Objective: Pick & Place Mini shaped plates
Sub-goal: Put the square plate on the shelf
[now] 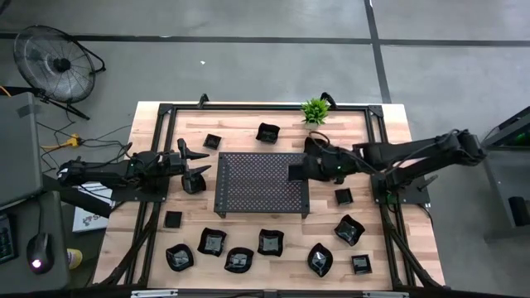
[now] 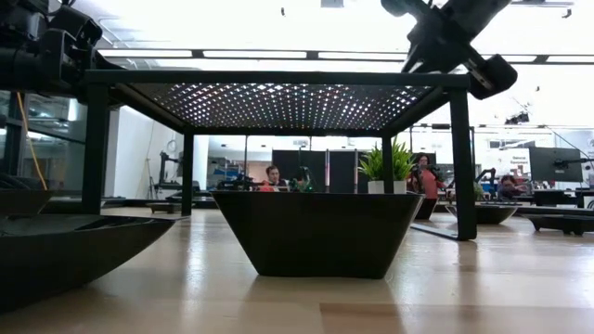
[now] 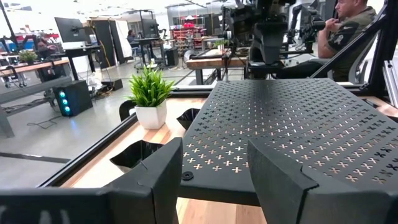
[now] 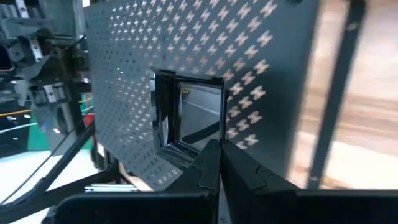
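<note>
One square plate (image 4: 186, 118) pinched in right jaws (image 4: 219, 163).

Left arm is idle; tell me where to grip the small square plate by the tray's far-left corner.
Pinch the rim of the small square plate on the side facing the left gripper, from above, one finger inside: it sits flat, open side up, straight-walled.

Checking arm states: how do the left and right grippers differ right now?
The left gripper is open and empty, off the left edge of the black perforated metal tray. The right gripper is shut on a small glossy black square plate, over the tray's right side. Both are dark two-finger grippers facing the tray.
</note>
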Controlling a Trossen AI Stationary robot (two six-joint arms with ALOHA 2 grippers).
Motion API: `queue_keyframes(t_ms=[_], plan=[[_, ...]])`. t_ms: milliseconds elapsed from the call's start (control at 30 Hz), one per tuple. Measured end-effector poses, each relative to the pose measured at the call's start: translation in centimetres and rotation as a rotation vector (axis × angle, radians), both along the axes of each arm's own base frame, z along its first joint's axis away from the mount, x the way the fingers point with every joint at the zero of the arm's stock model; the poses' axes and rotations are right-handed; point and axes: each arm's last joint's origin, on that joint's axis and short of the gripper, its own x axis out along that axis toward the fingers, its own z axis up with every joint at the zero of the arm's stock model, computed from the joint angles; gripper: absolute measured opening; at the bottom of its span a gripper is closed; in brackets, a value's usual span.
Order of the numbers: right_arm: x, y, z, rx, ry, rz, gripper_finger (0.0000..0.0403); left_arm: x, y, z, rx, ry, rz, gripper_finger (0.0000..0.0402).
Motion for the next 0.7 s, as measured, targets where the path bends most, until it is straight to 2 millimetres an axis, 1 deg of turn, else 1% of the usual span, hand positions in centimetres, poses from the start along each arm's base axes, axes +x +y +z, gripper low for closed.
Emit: queue_keyframes(t_ms=[133, 233, 700], plan=[[1.2, 0.6, -0.7, 0.016, -0.019, -0.012, 0.0003, 0.0, 0.0, 0.0, 0.000, 0.001, 0.000, 0.0176], [1.6, 0.9, -1.2, 0.028, -0.005, -0.017, 0.0003, 0.0, 0.0, 0.0, 0.000, 0.000, 0.000, 0.0176], [1.5, 1.0, -1.7, 0.018, 0.042, -0.026, 0.0005, 0.0, 0.0, 0.0, 0.000, 0.001, 0.000, 0.0176]])
